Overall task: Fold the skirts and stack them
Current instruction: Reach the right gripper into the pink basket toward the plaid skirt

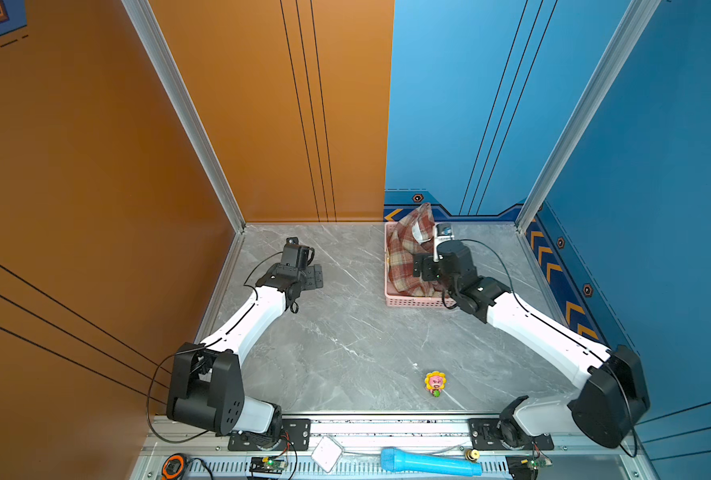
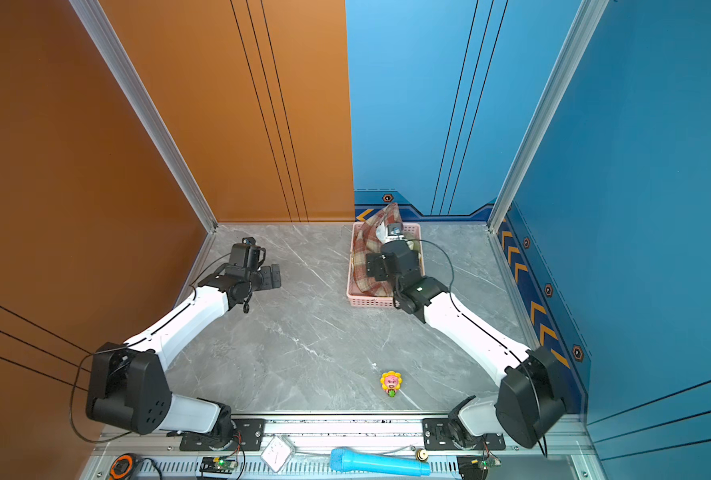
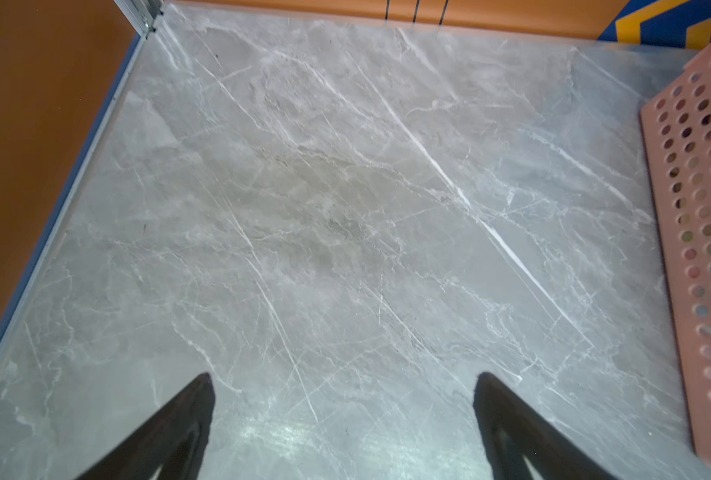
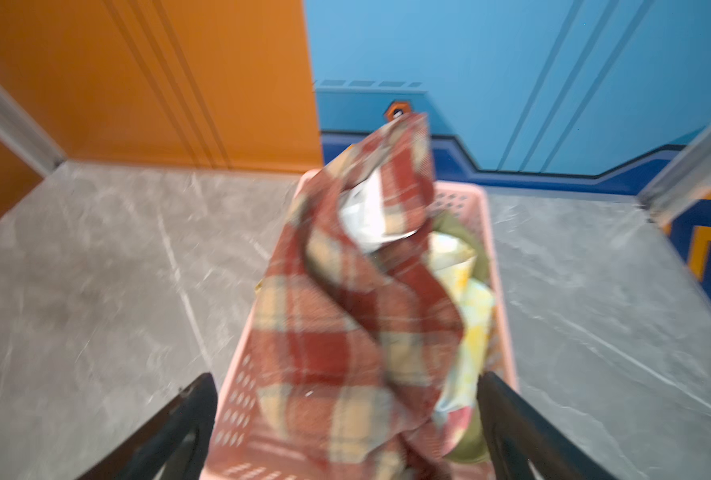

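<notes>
The right claw [image 4: 347,376] stands wide and grips nothing, one black finger [image 4: 187,415] on each side of the pink basket [image 1: 412,300]. The left claw [image 3: 345,376] is equally wide and empty above the bare grey table [image 3: 345,208].

The basket sits right of centre in both top views, with its far end against the back wall. The table's middle lies open between the arms, with only a small sunflower toy [image 1: 435,383] at lower centre.

The right arm slants up from the lower right, wrist tipped over the basket's near end. The left arm slants up from the lower left close to the side rail, claw facing the middle.

The plaid skirt [image 4: 345,332] is heaped in the basket, peaking above its rim. The floral skirt [image 4: 470,324] and olive skirt [image 4: 457,228] lie beside it inside.
</notes>
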